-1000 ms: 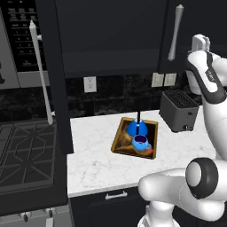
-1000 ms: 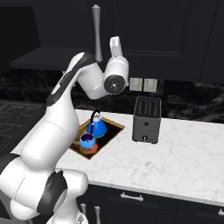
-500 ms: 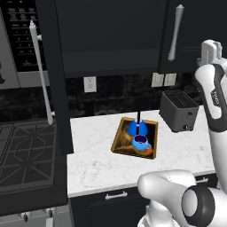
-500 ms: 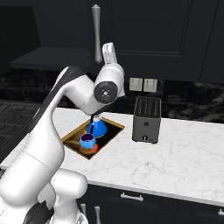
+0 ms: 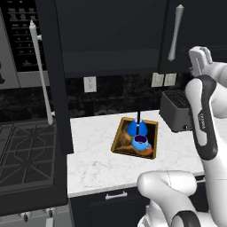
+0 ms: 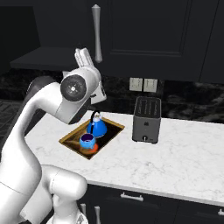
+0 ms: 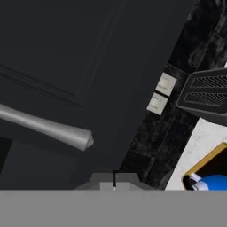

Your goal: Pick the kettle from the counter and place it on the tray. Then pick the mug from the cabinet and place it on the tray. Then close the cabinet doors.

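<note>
The golden-brown tray [image 5: 120, 141] [image 6: 72, 139] lies on the white marble counter [image 5: 95, 164] [image 6: 175, 162]. Inside it stand the blue cone-shaped kettle [image 5: 137, 127] [image 6: 96, 127] [image 7: 215, 182] and, nearer the front, the round blue mug [image 5: 140, 142] [image 6: 87, 141]. My gripper [image 7: 114, 181] is shut and holds nothing. It is raised close in front of the right cabinet door [image 7: 88, 57] [image 5: 195, 26], just below that door's grey bar handle [image 7: 48, 128] [image 5: 176, 33] [image 6: 96, 33]. The left cabinet door [image 5: 57, 88] stands open, showing the dark cabinet [image 5: 111, 35] inside.
A dark toaster [image 5: 175, 111] [image 6: 146, 119] [image 7: 206, 95] sits on the counter right of the tray. Wall outlets [image 5: 162, 80] [image 6: 143, 84] [image 7: 162, 93] are on the black backsplash. A stove [image 5: 22, 155] and a microwave front [image 5: 17, 48] are at the left.
The arm has swung, carrying the hand left in the right base view and closer to the right door's handle. Kettle, mug and tray have not moved.
</note>
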